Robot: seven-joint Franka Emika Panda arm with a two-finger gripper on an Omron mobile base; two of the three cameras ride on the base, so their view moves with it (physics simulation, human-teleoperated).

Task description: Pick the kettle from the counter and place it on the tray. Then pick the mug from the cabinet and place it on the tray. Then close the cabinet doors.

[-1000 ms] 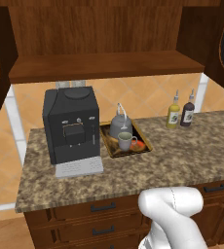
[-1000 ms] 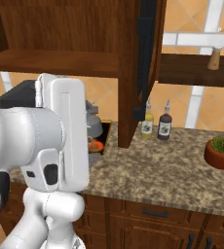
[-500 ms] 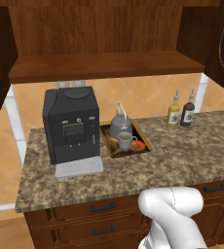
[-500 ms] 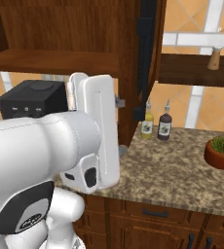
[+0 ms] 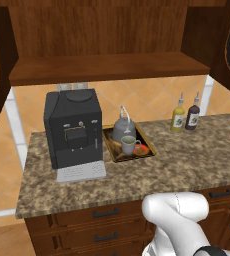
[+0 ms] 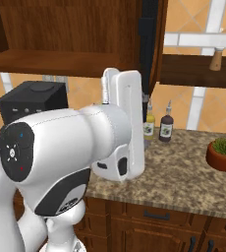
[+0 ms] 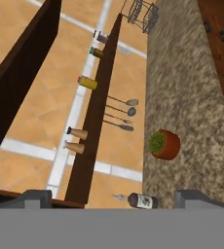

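brown speckled counter (image 5: 197, 165) runs under an open wall cabinet (image 5: 107, 67). on it, right of a black coffee machine (image 5: 73, 129), sits the tray (image 5: 113, 152) with the kettle (image 5: 121, 128) at its far side and the mug (image 5: 129, 145) just in front. gripper (image 7: 113, 198) fingers stand spread wide, grasping nothing, looking along the counter toward a potted plant (image 7: 164, 144).

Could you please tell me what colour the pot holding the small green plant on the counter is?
The pot is reddish-brown terracotta, clearest in the hand view.
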